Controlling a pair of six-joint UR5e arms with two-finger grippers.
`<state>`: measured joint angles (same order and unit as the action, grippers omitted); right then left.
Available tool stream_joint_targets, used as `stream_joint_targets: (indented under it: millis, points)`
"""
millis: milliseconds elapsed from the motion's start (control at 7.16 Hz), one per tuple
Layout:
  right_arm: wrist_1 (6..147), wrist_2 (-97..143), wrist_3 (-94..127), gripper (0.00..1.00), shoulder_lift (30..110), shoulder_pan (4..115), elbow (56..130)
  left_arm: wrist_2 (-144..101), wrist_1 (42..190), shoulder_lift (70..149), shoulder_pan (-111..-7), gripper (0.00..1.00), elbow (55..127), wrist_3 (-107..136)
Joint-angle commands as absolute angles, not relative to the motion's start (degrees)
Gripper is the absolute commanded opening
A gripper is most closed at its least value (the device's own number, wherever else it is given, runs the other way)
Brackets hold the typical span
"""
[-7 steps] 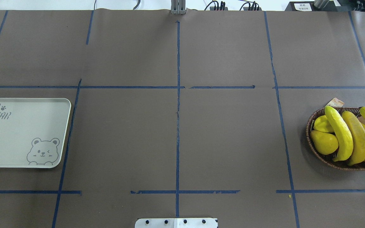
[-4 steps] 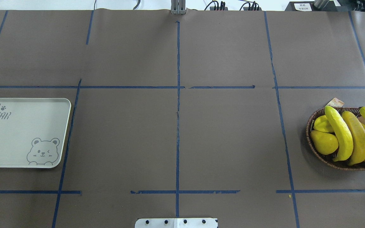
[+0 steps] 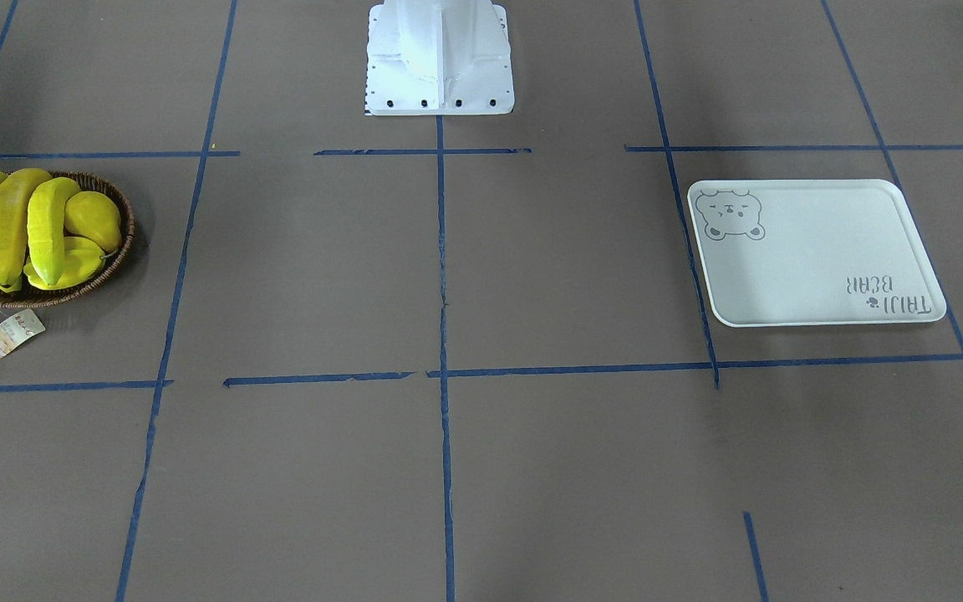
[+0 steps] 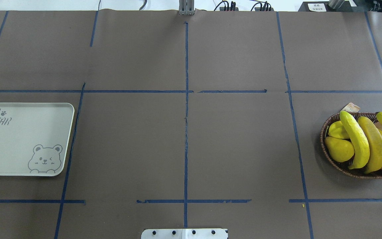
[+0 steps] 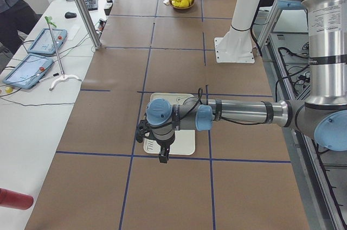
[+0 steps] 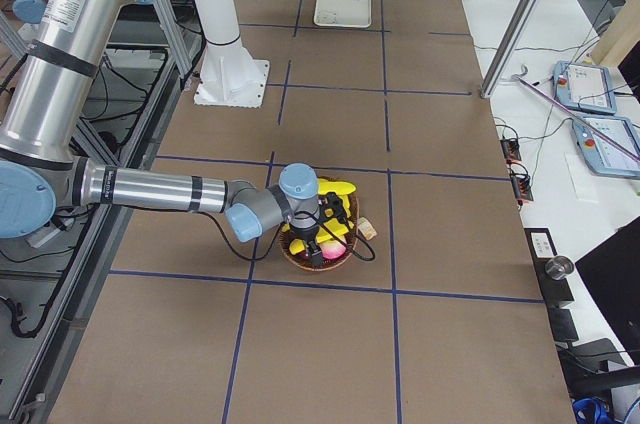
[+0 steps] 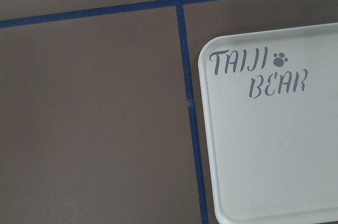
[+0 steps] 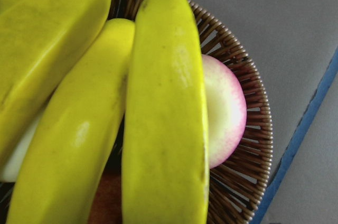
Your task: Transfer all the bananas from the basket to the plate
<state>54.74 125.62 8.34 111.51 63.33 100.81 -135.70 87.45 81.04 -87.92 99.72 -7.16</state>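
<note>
even bright light, wrist close-up soft

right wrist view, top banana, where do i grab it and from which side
Grip the top banana across its middle, coming straight down from above. It lies highest in the basket, uncovered, and its narrow width suits a two-finger grasp. On the view's right it overhangs the pink fruit; on the left it touches the neighbouring banana, so that side is probably tighter.

the basket [image 4: 338, 165] and plate [image 4: 18, 146] run off the overhead view's edges; a banana [image 8: 163, 118] hides much of the pink fruit [image 8: 224, 110].
</note>
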Motion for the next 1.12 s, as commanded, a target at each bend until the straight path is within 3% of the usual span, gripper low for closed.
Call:
stream_joint_targets:
  millis: [0,279,977]
  points:
    - [54.67,125.6,8.35,0.26,111.01,63.11,99.41,-135.7,87.45,81.04,-87.89,1.0,99.67,-7.21]
    - [54.67,126.3,9.05,0.06,109.87,63.19,99.75,-135.7,87.45,81.04,-87.89,1.0,99.67,-7.21]
    - [55.72,133.42,8.35,0.01,110.4,76.27,102.39,-135.7,87.54,81.12,-86.67,1.0,100.36,-7.12]
